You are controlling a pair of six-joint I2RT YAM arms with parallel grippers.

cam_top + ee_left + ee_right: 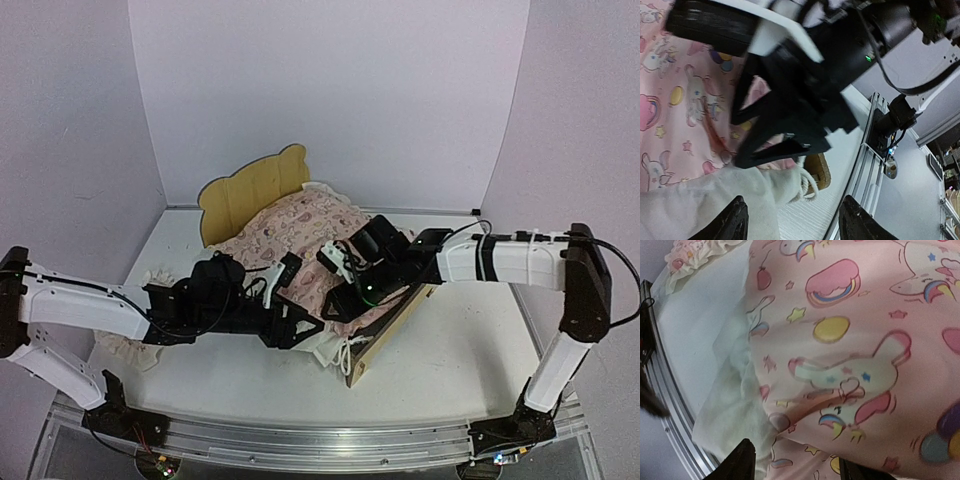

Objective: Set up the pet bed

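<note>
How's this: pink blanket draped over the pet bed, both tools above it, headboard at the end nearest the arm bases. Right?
No. The top external view shows the headboard at the far end, away from the arm bases. The rest holds: the pink blanket is draped over the pet bed, with the left tool and right tool above it.

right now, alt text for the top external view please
The left arm and right arm reach inward over a pink patterned blanket draped across a plywood pet bed on a white table. Its wavy headboard rises back left; the footboard shows front right.
</note>
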